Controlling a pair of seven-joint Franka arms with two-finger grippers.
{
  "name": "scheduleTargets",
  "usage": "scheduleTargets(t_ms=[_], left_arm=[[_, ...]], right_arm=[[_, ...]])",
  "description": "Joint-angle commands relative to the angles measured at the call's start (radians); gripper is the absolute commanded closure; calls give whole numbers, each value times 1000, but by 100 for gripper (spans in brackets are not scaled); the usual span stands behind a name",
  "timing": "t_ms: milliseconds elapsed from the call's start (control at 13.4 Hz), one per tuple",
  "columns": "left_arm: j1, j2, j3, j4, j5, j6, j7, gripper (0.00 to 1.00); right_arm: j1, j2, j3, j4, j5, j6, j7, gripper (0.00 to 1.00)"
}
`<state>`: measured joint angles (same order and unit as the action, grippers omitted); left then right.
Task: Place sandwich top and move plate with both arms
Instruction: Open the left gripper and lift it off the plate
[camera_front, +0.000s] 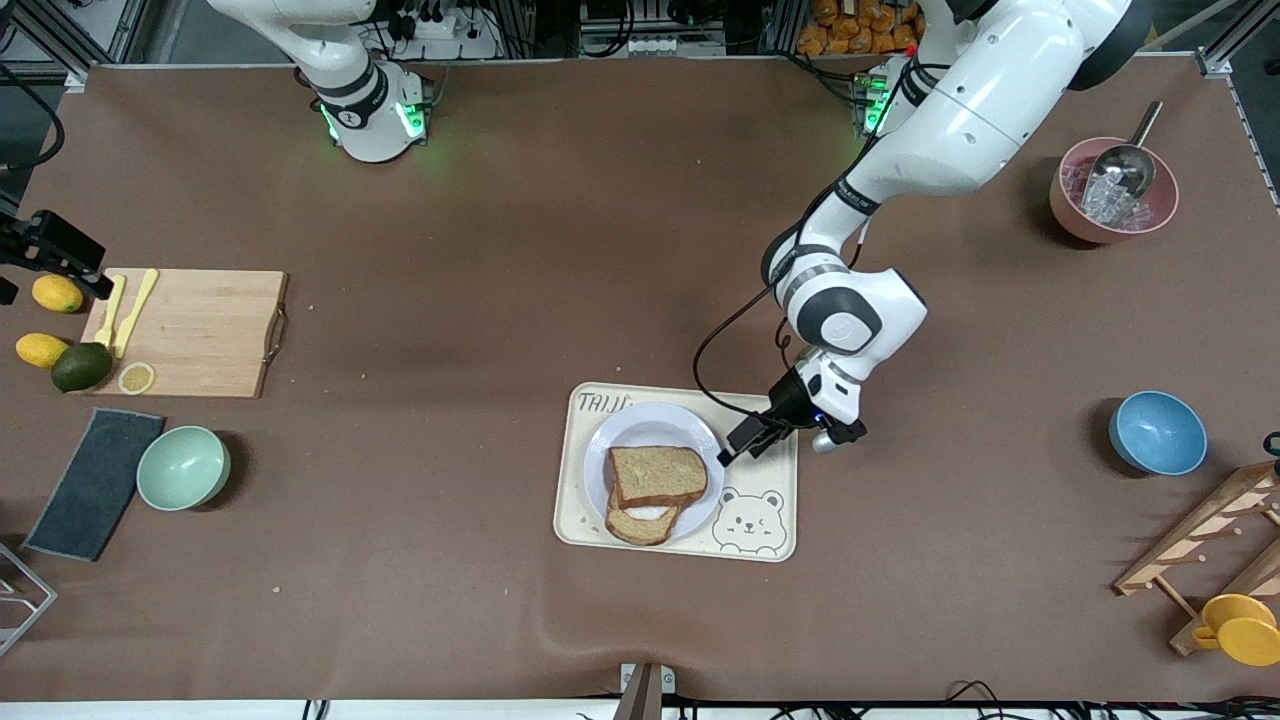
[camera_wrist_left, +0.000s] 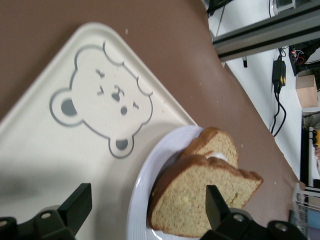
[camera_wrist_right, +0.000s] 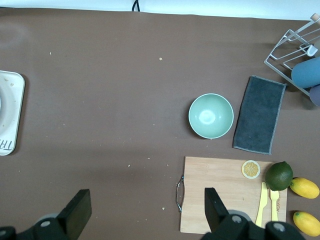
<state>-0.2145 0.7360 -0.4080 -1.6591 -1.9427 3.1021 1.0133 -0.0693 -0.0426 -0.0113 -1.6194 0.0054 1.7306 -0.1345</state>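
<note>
While the sandwich top (camera_front: 657, 474) lies askew on a lower slice on the plate (camera_front: 600, 455), I see the left end effector (camera_front: 748, 440) spread wide and empty at the plate's three o'clock rim, over the bear-print tray (camera_front: 765, 530). Right end effector (camera_wrist_right: 145, 212), released, waits above the counter (camera_front: 450, 280) near the cutting board (camera_front: 200, 330).

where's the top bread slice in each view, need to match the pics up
Front view: the sandwich top lies on the plate, low centre.
Left wrist view: at the lower edge, by the left end effector.
Right wrist view: not in it.
Shared landmark: the bear-print tray.
</note>
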Motion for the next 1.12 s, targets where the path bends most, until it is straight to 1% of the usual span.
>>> scheduleTargets(t_ms=[0, 299, 524, 748, 898, 1048], left_arm=[[4, -35, 5, -14, 98, 78, 8, 0], [79, -50, 3, -27, 259, 86, 8, 0], [113, -50, 3, -30, 342, 76, 8, 0], [162, -55, 5, -68, 474, 56, 8, 0], [190, -60, 26, -109, 589, 55, 8, 0], [199, -70, 75, -146, 674, 53, 8, 0]], right_arm=[[-4, 12, 5, 27, 8, -17, 4, 0], [-7, 12, 5, 26, 8, -17, 4, 0], [-6, 12, 5, 26, 8, -19, 6, 0], [-4, 12, 5, 26, 7, -19, 3, 0], [-4, 9, 5, 26, 1, -37, 1, 0], [-9, 9, 5, 26, 1, -42, 1, 0]])
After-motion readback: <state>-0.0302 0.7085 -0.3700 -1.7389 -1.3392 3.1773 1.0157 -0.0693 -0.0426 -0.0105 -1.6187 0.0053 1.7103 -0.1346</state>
